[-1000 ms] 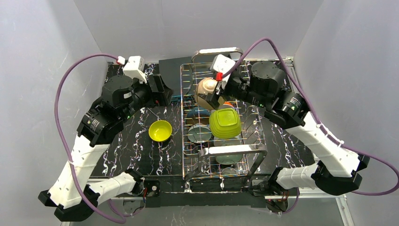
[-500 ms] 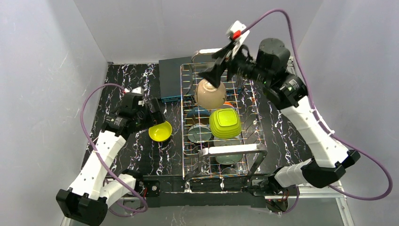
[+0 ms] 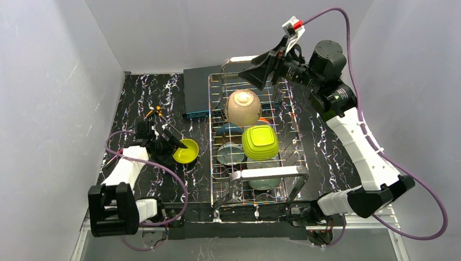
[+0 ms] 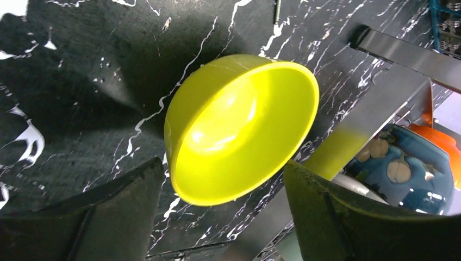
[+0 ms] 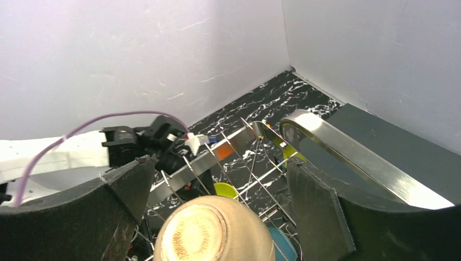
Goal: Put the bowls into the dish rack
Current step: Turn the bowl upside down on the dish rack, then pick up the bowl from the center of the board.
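From above, the lime-yellow bowl (image 3: pixel 186 151) sits on the desk (image 3: pixel 136 92) just left of the dish rack (image 3: pixel 288 117), with my left gripper (image 3: pixel 175 147) at it. In the left wrist view, its fingers (image 4: pixel 125 201) stand spread on both sides of the bowl, so next I think I squeeze, lift and carry it right into the rack. In the right wrist view, my right gripper (image 5: pixel 217 163) hangs wide apart and empty above the rack's far end.

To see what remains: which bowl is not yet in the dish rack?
The round lime-yellow bowl, on the table left of the dish rack, straddled by the left gripper. The beige bowl and lime squarish bowl are inside it.
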`<state>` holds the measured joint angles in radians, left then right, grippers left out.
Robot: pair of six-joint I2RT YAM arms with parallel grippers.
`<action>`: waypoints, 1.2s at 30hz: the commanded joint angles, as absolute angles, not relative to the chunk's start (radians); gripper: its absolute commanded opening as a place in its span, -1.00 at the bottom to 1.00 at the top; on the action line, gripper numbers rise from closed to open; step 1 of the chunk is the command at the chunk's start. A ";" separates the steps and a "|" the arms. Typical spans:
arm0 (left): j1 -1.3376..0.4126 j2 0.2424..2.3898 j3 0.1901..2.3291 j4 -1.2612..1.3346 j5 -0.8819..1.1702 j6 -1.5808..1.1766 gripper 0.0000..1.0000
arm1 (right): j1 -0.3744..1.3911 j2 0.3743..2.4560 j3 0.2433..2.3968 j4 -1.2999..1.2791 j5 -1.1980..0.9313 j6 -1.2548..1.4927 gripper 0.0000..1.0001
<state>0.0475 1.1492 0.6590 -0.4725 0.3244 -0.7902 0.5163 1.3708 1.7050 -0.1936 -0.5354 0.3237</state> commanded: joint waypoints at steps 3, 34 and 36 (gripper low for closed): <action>0.056 1.247 0.614 -0.335 0.388 -0.872 0.35 | 0.508 1.321 1.733 -0.123 -0.539 0.375 0.97; 0.056 0.965 0.919 -0.569 0.187 -0.805 -1.00 | 0.507 1.248 1.643 -0.118 -0.665 0.430 0.97; 0.056 0.946 1.000 -0.573 0.201 -0.786 -1.00 | 0.507 1.241 1.626 -0.077 -0.677 0.458 0.97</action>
<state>0.0505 1.0191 0.8410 -0.5243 0.2131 -0.8379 0.5106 1.2545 1.6375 -0.1753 -0.6193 0.4023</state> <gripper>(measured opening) 0.065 0.985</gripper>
